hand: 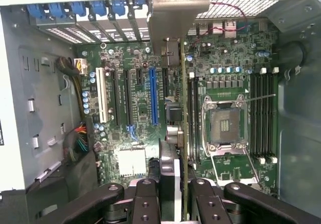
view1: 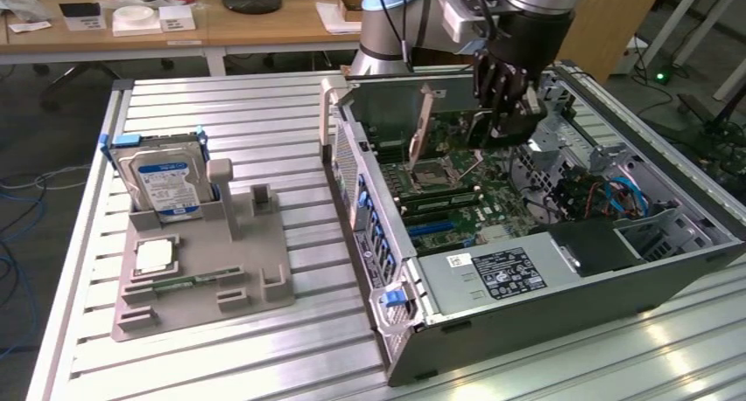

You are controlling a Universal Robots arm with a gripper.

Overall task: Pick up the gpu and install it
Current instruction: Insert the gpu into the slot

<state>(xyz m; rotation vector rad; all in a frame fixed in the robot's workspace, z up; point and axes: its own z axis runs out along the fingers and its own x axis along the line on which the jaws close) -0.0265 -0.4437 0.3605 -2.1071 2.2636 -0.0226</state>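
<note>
The gripper (hand: 173,186) pinches the gpu (view1: 390,113) between its fingers at one end, over the motherboard (view1: 460,213) inside the open computer case (view1: 525,318). The card stands on its edge. In the exterior view its long axis runs from the gripper toward 9 o'clock, and there its silvery bracket (hand: 175,10) points to the rear slots of the case.

Wooden desk (view1: 292,30) behind, slatted aluminium worktable (view1: 233,113), grey floor (view1: 35,148), loose blue cables (view1: 10,270)
</note>
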